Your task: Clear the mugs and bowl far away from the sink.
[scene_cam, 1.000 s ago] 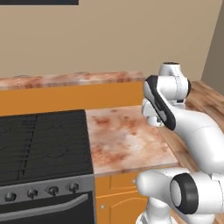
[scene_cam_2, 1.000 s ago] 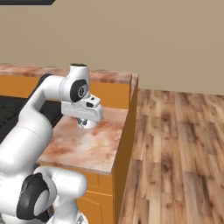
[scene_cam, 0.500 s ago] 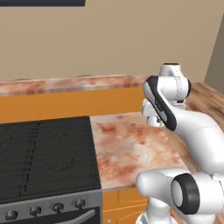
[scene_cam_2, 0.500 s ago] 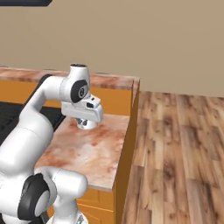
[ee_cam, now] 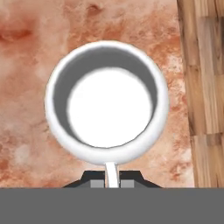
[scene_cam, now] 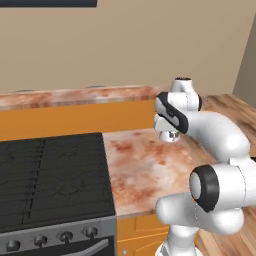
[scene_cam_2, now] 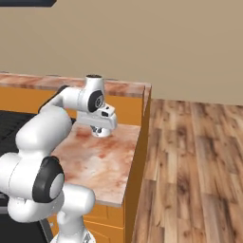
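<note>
The fingers (ee_cam: 89, 179) are clenched on the thin white handle (ee_cam: 111, 173) of a mug (ee_cam: 107, 100), with the handle pinched between the two dark tips. In the hand view the mug sits directly ahead of the fingers, mouth facing the camera: white rim, grey inner wall, white bottom, nothing inside (it's white here, not red).

Beyond and around the mug is the reddish marbled surface (ee_cam: 26, 87). To the fingers' right in that view the surface ends at a straight edge, w/ wood floor (ee_cam: 205, 65) past it.

From the right base view the arm reaches fwd over the surface, wrist pointing down, and the mug (scene_cam_2: 100, 133) hangs right under the hand, well above the surface. Its base is well clear of it.

In the left base view the same mug (scene_cam: 172, 135) shows as a small pale shape below the wrist. The black stove (scene_cam: 50, 170) lies well off to the fingers' left, flush w/ the surface.
</note>
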{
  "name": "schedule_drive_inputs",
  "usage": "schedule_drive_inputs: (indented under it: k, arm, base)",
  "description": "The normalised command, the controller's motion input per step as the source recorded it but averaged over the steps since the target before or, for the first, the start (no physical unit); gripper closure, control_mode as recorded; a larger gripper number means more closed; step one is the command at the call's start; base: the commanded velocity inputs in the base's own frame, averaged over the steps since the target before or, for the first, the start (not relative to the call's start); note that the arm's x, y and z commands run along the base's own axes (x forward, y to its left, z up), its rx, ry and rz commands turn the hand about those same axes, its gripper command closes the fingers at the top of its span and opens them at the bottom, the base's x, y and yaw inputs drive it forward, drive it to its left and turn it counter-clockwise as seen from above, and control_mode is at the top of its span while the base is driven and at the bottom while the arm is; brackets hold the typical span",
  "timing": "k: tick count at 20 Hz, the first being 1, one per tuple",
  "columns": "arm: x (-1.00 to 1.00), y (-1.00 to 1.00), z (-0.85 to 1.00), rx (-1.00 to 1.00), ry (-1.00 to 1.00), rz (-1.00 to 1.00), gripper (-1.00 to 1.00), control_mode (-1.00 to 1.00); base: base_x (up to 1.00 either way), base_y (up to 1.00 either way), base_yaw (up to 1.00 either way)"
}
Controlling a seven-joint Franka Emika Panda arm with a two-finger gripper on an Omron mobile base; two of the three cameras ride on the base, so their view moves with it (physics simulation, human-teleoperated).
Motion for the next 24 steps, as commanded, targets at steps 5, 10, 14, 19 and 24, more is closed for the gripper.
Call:
schedule_drive_inputs:
  k: [5,10,14,19,24]
  arm:
    - [0.93,-0.14,-0.62,0.00,0.00,0.00,1.00,-1.00]
    - [0.77,-0.24,-0.39,0.00,0.01,0.00,1.00,-1.00]
    - [0.68,-0.22,-0.27,0.00,0.00,0.00,1.00,-1.00]
    - [0.50,-0.06,-0.25,0.00,0.01,0.00,1.00,-1.00]
    - [0.41,0.00,-0.46,0.00,0.00,0.00,1.00,-1.00]
  base:
    - [0.00,0.00,0.00]
    - [0.00,0.00,0.00]
    - [0.00,0.00,0.00]
    - [0.00,0.00,0.00]
    - [0.00,0.00,0.00]
